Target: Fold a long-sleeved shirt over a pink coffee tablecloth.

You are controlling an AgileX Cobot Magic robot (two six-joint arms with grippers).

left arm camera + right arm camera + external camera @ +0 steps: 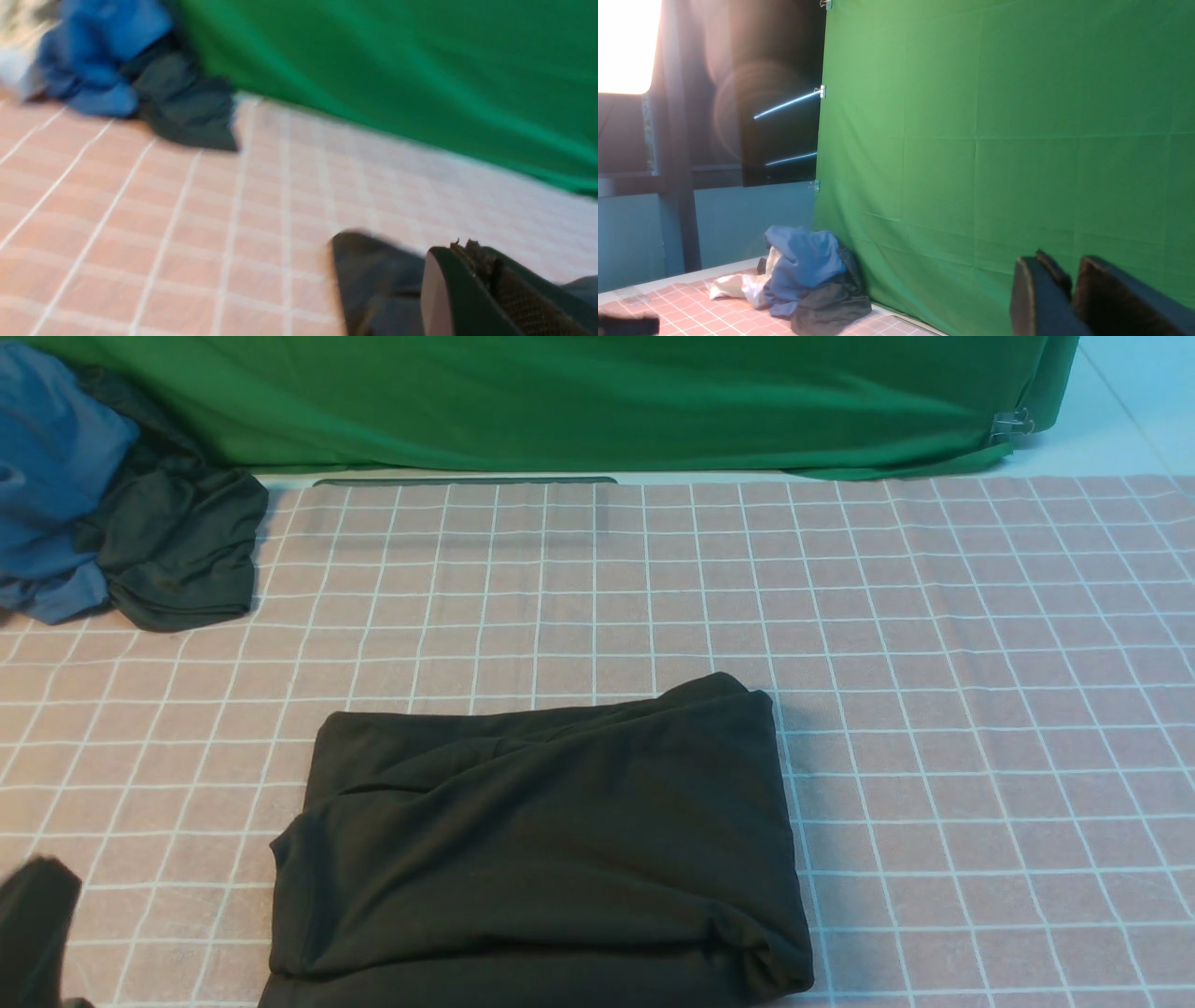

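Black cotton long-sleeved shirt (pixel 537 849) lay folded into a rough rectangle, near edge centre of the pink white-grid tablecloth (pixel 980 709). Left tool (pixel 486 284) pressed together, empty, just left of the shirt. Right tool (pixel 1071 294) stood slightly apart, raised, holding nothing. Tablecloth right of shirt was bare.

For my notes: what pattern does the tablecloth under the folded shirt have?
Dusty pink tablecloth with a thin white grid of squares; clearest in the front view.
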